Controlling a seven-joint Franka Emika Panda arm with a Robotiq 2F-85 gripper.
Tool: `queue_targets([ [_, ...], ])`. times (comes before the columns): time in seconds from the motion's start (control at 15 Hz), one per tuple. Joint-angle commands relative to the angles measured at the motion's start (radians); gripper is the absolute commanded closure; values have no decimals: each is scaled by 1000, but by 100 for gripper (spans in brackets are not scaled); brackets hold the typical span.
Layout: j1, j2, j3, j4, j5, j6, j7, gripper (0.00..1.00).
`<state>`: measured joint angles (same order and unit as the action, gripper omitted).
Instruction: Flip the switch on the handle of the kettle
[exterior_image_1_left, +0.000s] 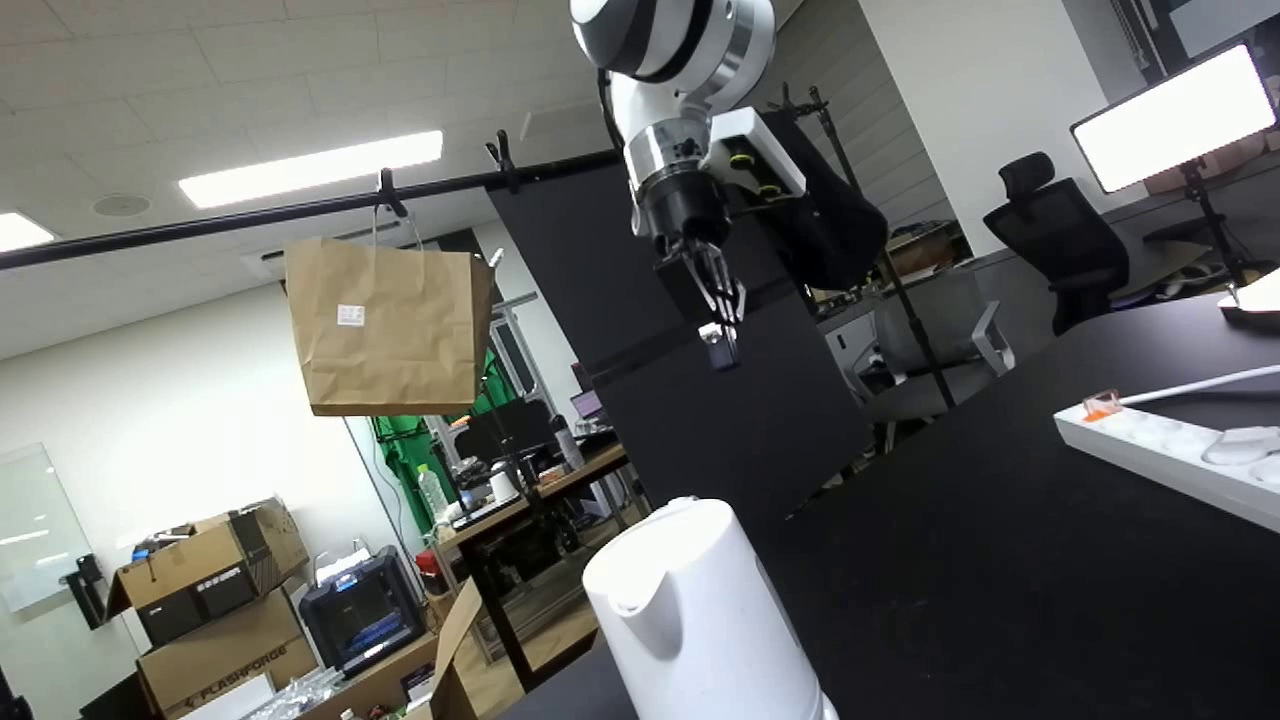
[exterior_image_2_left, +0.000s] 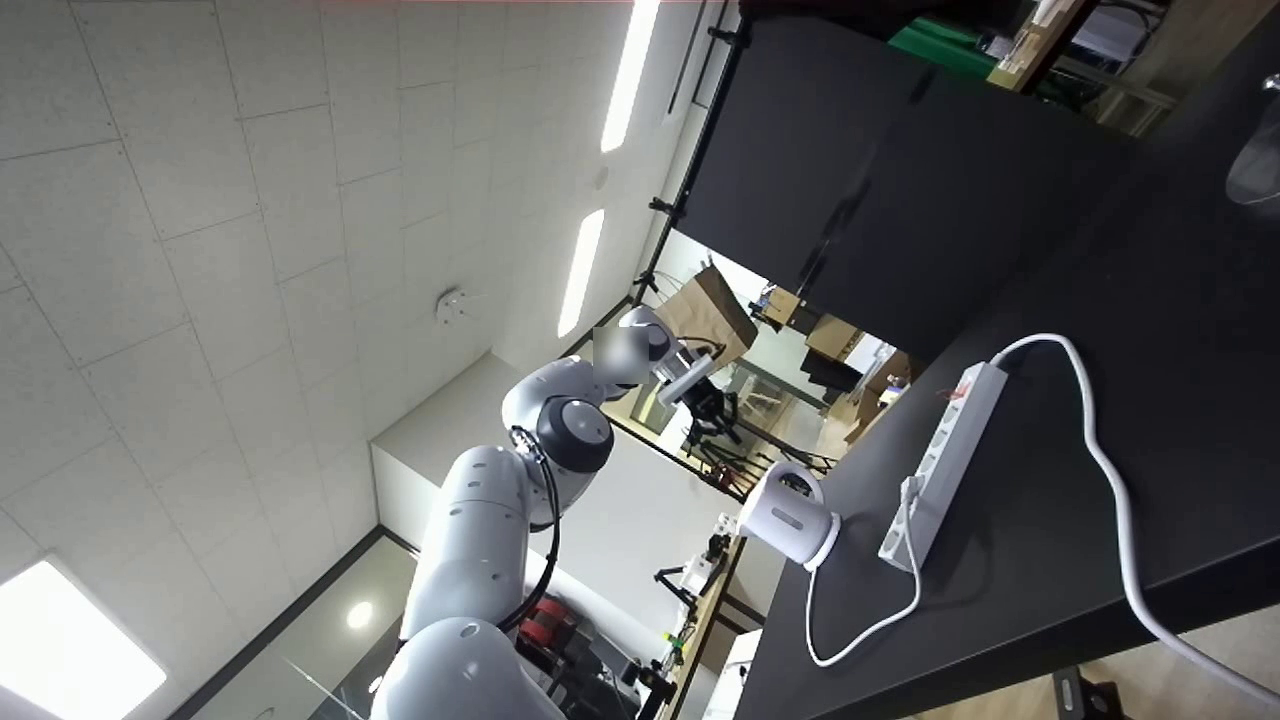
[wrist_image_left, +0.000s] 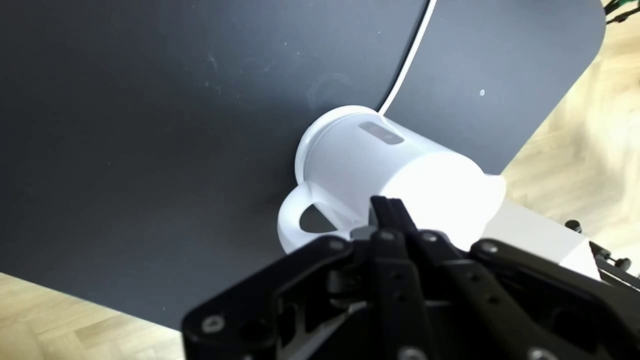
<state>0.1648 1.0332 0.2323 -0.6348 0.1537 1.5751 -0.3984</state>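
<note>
The white kettle (exterior_image_1_left: 715, 620) stands upright on the black table (exterior_image_1_left: 960, 570). It also shows in an exterior view (exterior_image_2_left: 785, 518) with its handle (exterior_image_2_left: 808, 478) and in the wrist view (wrist_image_left: 350, 155). In the wrist view the looped handle (wrist_image_left: 290, 215) lies left of the fingertips. My gripper (wrist_image_left: 389, 202) is shut and empty, its tips overlapping the kettle's bright top near the handle's upper end. In both exterior views the gripper (exterior_image_1_left: 725, 345) (exterior_image_2_left: 732, 430) hangs above the kettle, apart from it. The switch cannot be made out; the fingers cover part of the handle's upper end.
A white power strip (exterior_image_1_left: 1180, 465) (exterior_image_2_left: 945, 465) lies on the table, with a white cord (exterior_image_2_left: 1110, 480) running off it. The kettle's cord (exterior_image_2_left: 860, 640) runs across the table. A brown paper bag (exterior_image_1_left: 390, 330) hangs from a black bar. The table's edge is close to the kettle.
</note>
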Motion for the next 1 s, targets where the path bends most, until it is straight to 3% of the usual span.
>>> queue_targets([
  [0.0, 0, 0, 0, 2, 0, -1, 0, 99],
  [0.93, 0, 11, -2, 10, -5, 0, -7, 100],
])
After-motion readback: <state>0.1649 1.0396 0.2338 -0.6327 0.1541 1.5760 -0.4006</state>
